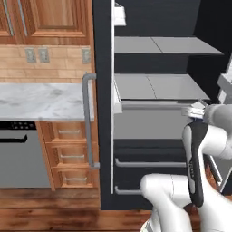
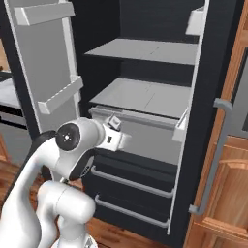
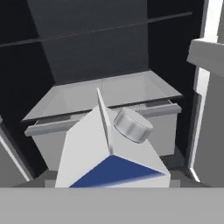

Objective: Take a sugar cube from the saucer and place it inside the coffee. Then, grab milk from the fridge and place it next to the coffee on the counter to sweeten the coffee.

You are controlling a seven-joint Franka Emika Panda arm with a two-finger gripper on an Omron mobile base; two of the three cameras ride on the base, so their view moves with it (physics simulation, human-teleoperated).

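From the left base view I had the fridge (image 1: 154, 90) standing wide open, grey shelves bare, and the marble tabletop (image 1: 41, 100) lay just to the left of the fridge, beyond its long grey bar handle (image 1: 89, 120). My gripper (image 1: 195, 111) sat in front of the fridge's lower shelf, with something pale and boxy at its tip, too small there for me to name.

From the right base view the arm reached toward the fridge drawer (image 2: 145, 133), and the gripper (image 2: 115, 127) hung just in front of the drawer's face, below the lower shelf. The fridge door (image 2: 46, 63) stood swung open to the left with its grey bins.

In the hand view the milk (image 3: 111, 153) sat right at the camera, white gable top, grey cap and blue side, with the fridge's interior behind it. The fingers themselves were hidden under the carton, so I couldn't tell from the pictures whether they were clamped on it, though I judged the carton was in hand.

So I read this as the milk step, carton out of the fridge. Next called for backing clear of the fridge and carrying the carton left to the tabletop, beside the coffee.
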